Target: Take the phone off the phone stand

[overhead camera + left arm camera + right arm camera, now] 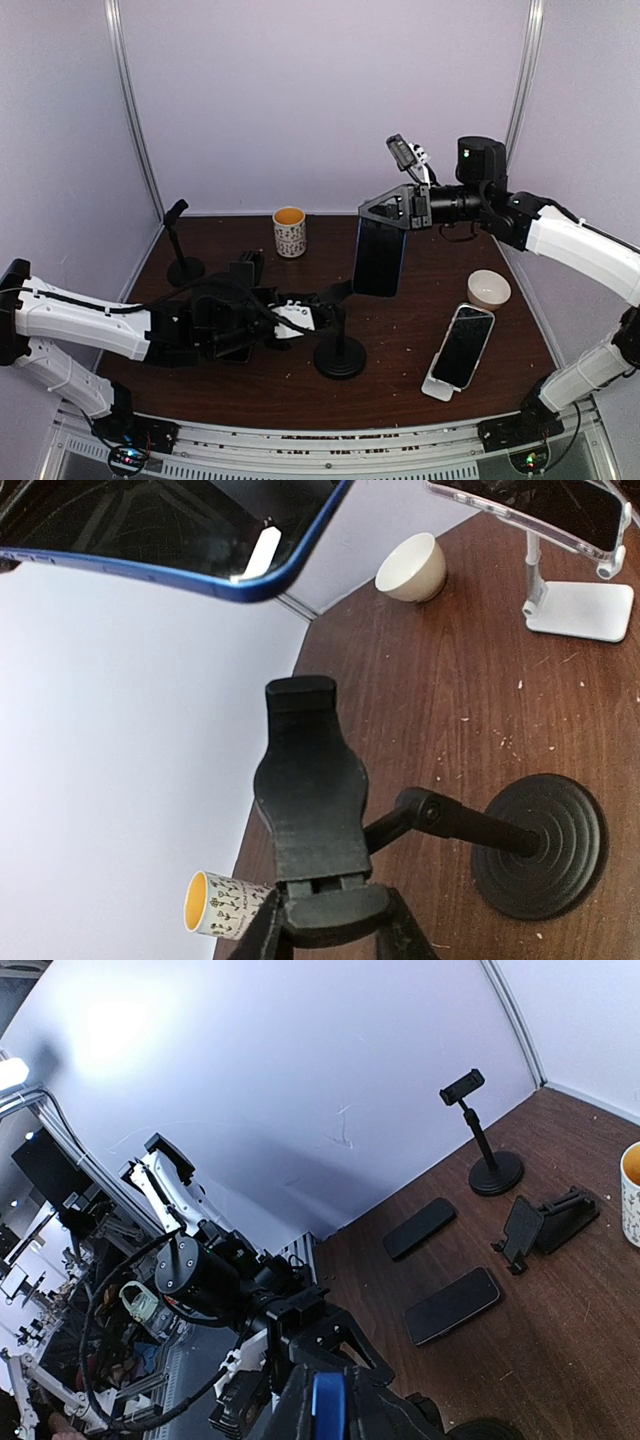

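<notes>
Left hand (335,930): clamped on the lower end of the phone stand (310,790), one black finger on each side of the cradle.
Phone stand: matte black plastic, with a flat, waisted cradle on a jointed neck. Its round base, ribbed in rings, sits on the table (400,390).
Table: dark scuffed wood, flecked with pale crumbs.
Second phone (462,345): glossy black slab in a clear case, leaning on a white stand (437,388) near the right edge.
Bowl (489,289): small, round, smooth and white, just behind the second phone.
Phone (380,257): off the stand, hanging upright above mid-table. It is a dark glass slab with a blue rim.
Right hand (400,212): gripping the phone by its top end.
Mug (289,231): patterned white cylinder at the back with a yellow interior; its contents cannot be told.
</notes>
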{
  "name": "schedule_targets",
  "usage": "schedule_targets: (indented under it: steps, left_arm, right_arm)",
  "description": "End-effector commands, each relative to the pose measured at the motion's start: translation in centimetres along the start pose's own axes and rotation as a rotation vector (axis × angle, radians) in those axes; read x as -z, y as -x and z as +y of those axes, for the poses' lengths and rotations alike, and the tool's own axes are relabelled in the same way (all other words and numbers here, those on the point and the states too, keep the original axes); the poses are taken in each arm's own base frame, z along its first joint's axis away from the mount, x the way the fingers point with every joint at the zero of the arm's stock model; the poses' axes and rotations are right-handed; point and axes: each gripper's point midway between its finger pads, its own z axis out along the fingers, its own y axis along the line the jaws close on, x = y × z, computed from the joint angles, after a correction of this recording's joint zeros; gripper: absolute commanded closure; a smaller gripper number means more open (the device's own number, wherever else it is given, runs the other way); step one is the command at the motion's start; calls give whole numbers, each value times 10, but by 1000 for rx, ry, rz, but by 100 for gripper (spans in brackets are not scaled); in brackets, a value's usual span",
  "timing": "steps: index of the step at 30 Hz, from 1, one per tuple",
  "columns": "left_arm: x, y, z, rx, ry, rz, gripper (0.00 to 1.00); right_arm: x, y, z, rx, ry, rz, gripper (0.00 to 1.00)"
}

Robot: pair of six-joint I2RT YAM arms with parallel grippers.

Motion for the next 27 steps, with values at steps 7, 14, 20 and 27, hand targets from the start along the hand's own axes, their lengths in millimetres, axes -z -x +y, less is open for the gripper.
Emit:
schedule_targets:
  steps: [7,14,20,27]
  left_arm:
    - [-13,21,32,-28,89,-13,100]
    - [-8,25,25,-5,38,-41,66]
    - [-5,23,24,20,33,-38,34]
    - [11,26,34,102,26,-34,12]
  right_arm:
    - [20,5,2,52,-16,-40,100]
    - [21,-1,-1,47,-12,-35,100]
    - [22,-1,0,49,-5,-36,100]
    - [25,-1,0,52,-12,-43,100]
